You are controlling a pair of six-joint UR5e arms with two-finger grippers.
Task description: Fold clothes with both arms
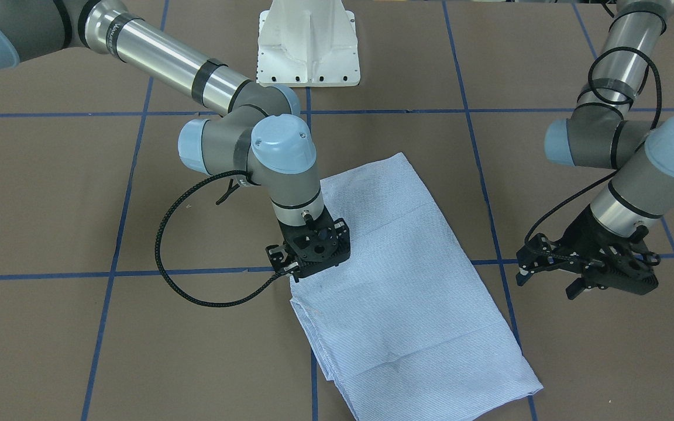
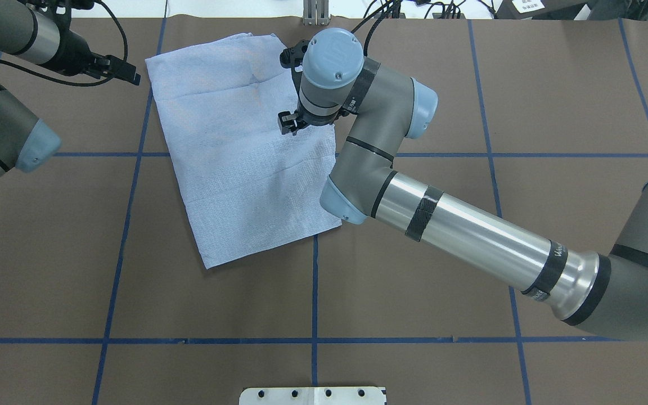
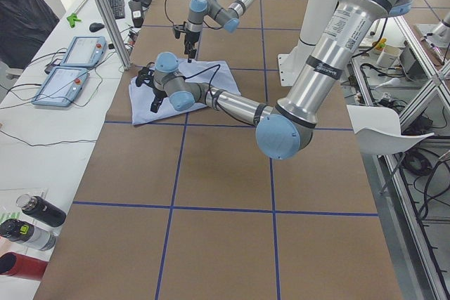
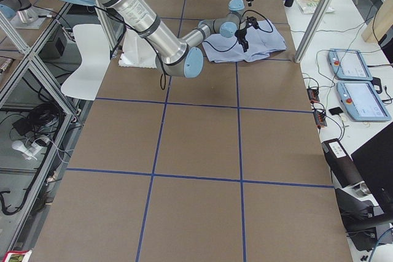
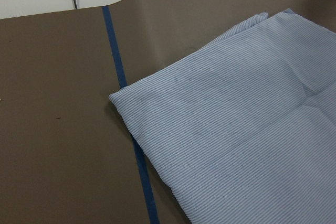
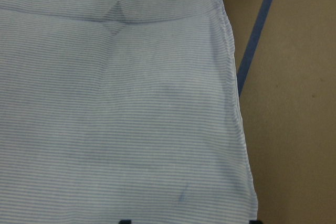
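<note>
Brown table [image 1: 50, 193]: striped shirt [image 1: 407, 304] beneath spread right hand [image 1: 312, 257]; left hand [image 1: 547, 283] spread, well aside.

The table [image 2: 414, 281] is covered in brown sheeting marked into big squares by blue tape lines [image 2: 314, 292]. Along the white side bench lie two blue-edged control tablets [image 3: 83, 52], side by side with cables trailing off them, and further back a black keyboard [image 3: 115, 3] with a mouse [image 3: 96, 27] near it. Three bottles [image 3: 42, 211] stand at the bench's near end, one black, one red. A person in a dark top [image 3: 24, 22] sits by the bench. Across the table, a white chair [image 3: 383, 128] stands among aluminium frame posts.
</note>
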